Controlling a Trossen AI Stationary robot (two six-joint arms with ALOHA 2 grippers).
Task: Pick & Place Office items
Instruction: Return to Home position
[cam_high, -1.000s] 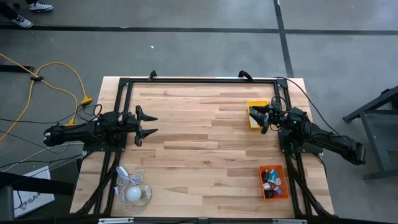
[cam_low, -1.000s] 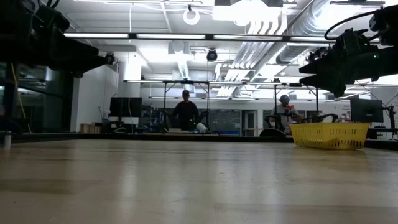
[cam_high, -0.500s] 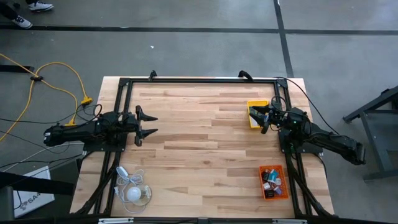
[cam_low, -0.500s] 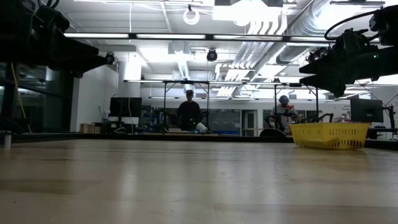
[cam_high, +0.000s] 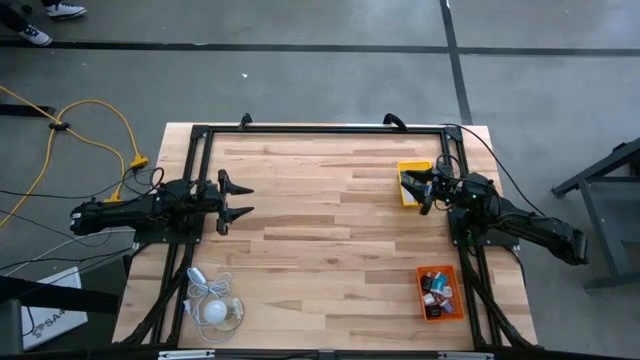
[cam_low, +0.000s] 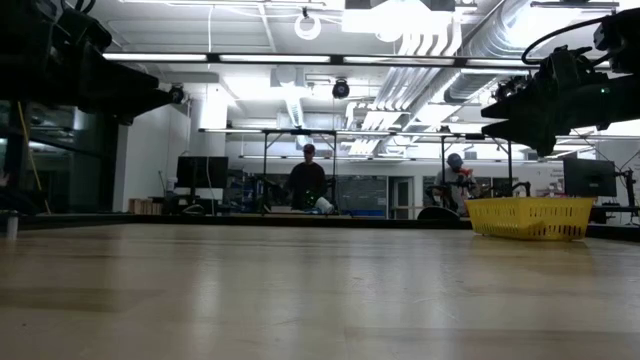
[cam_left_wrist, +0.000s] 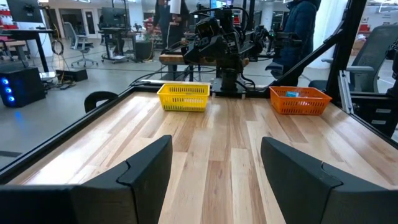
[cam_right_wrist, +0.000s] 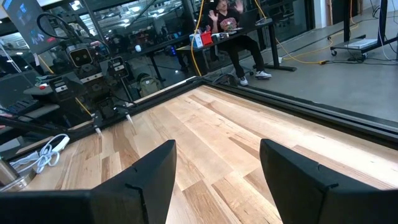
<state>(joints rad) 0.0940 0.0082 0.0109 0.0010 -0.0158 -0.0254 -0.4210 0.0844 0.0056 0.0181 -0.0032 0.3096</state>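
The office items (cam_high: 437, 288) are small coloured pieces that lie together in the orange tray (cam_high: 422, 300) near the table's front right. My left gripper (cam_high: 245, 200) hovers level above the table's left side. It is open, and nothing is between its fingers (cam_left_wrist: 214, 162). My right gripper (cam_high: 415, 190) hovers at the right side, beside and partly above the yellow tray (cam_high: 408, 168). It is also open and empty (cam_right_wrist: 217, 168). The left wrist view shows both trays, yellow (cam_left_wrist: 183, 97) and orange (cam_left_wrist: 299, 100), across the table.
A white bulb-like thing with a coiled cord (cam_high: 213, 306) lies at the table's front left. A black frame (cam_high: 320, 127) runs along the table's edges. The wooden top between the two arms is bare. People stand at benches in the room behind the table (cam_low: 308, 180).
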